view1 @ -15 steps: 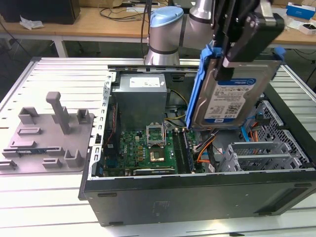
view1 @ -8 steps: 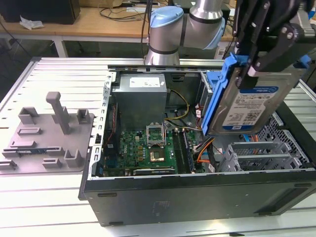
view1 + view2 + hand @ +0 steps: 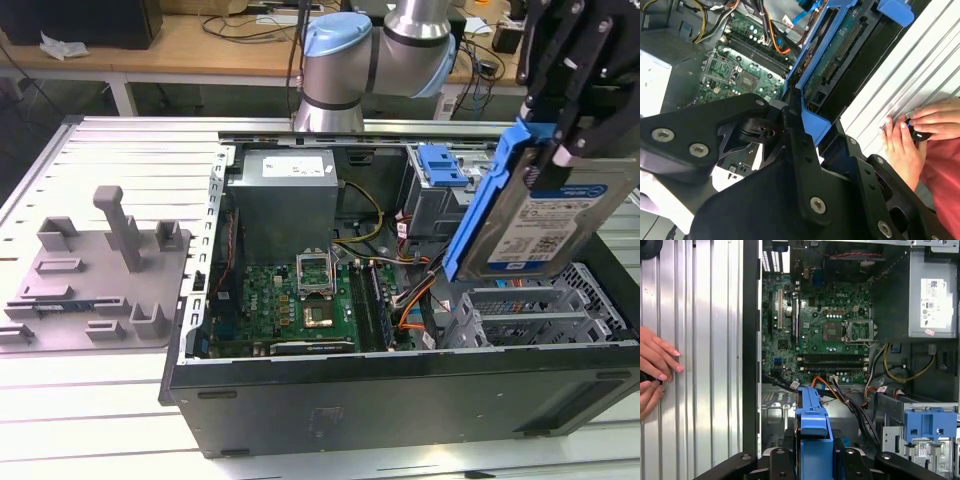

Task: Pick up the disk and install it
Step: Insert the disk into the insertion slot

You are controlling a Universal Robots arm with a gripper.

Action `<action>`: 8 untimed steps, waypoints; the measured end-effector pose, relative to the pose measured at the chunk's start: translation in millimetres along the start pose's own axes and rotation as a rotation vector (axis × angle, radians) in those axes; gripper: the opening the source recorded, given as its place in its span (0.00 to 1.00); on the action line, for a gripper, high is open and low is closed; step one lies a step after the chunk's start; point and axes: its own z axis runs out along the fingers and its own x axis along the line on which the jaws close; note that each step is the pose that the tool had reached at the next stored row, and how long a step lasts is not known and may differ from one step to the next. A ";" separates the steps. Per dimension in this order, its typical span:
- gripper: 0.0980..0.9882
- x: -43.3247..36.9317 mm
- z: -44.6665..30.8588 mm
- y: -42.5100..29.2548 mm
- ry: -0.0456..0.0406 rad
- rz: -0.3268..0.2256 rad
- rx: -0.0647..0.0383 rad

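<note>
In the exterior view my black gripper is clamped on the disk, a flat silver hard drive with a white-and-blue label, framed by a blue plastic bracket. My fingers close on its upper edge. The disk hangs below them, steeply tilted, over the perforated metal drive cage at the exterior view's right end of the open black computer case. Inside the case lie the green motherboard and the large grey metal box. A small blue plastic latch sits near the disk.

In the second wrist view the gripper pinches the bracket's edge, and the disk runs away from it, its circuit-board underside showing, beside the motherboard. A person's hands rest on the ribbed aluminium table outside the case.

In the first wrist view the disk stands edge-on between my fingers, above the case floor, with the motherboard beyond it, the blue latch off to one side and a hand on the table.
</note>
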 end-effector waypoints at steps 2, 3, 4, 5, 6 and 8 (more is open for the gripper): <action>0.30 1.0 0.6 -5.6 0.0000 0.000 0.000; 0.30 1.3 0.9 -8.0 -0.0001 0.000 0.000; 0.30 1.5 1.4 -10.7 -0.0002 0.000 0.000; 0.30 1.6 2.0 -14.5 -0.0001 0.000 0.000; 0.30 1.6 2.4 -17.0 0.0000 0.000 0.000; 0.30 1.7 3.2 -20.6 0.0002 0.000 0.000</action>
